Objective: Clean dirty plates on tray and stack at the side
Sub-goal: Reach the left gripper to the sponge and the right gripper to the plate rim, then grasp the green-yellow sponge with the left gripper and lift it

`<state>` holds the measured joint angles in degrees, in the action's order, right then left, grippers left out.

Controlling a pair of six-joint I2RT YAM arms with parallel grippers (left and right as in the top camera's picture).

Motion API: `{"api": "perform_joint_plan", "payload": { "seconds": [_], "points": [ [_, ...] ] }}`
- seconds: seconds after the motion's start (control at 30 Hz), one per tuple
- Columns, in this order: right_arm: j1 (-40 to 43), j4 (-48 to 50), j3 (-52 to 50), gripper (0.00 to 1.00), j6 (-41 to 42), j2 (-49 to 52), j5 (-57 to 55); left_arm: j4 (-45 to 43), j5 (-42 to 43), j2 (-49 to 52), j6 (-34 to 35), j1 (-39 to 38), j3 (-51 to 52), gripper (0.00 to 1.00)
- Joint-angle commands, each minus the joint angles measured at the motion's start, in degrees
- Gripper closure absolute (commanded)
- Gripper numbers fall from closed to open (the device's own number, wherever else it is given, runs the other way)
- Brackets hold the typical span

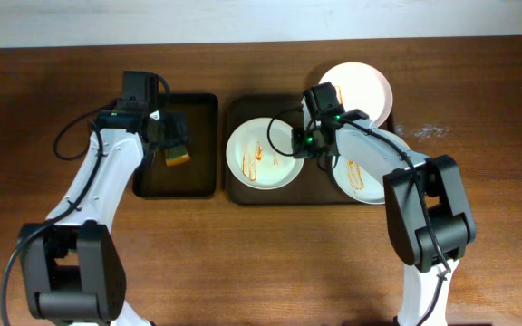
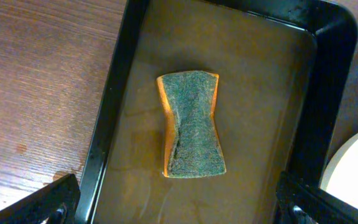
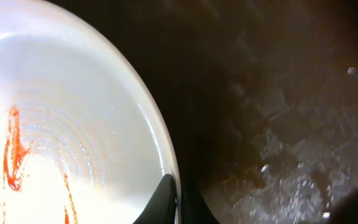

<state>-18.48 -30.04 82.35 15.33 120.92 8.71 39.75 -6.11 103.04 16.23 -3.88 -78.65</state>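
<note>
Under the left claw [image 2: 179,206], sponge [image 2: 191,124] lengthwise along tray [image 2: 113,118], green side up.

Brown wooden table [image 1: 243,263] (pale wall [image 1: 243,18] behind)

Red on white
The plate [image 1: 263,154] was white with red streaks; the sponge [image 2: 191,124] green over orange; the tray [image 1: 228,158] black; the table [image 2: 42,93] grained brown.
</note>
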Motion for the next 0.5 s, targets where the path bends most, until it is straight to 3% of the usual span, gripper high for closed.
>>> {"api": "perform_joint_plan", "payload": {
  "seconds": [0.0,0.13,0.3,0.47],
  "points": [
    [-0.63,-2.67,0.09,0.96,1.31,1.20,-0.31,-0.28,2.21,3.34,-3.76,0.11,-0.90,0.02],
    [-0.63,-4.68,1.97,0.96,1.25,1.27,-0.59,-4.26,1.97,6.49,-3.08,0.59,-0.90,0.08],
    [-0.63,-3.69,1.49,0.96,1.25,1.29,-0.81,-10.29,2.23,12.20,5.14,0.61,-0.90,0.28],
    [-0.66,-2.93,1.33,0.96,1.27,1.29,-0.79,-12.11,3.74,16.00,5.40,0.02,-0.90,0.43]
  ]
}}
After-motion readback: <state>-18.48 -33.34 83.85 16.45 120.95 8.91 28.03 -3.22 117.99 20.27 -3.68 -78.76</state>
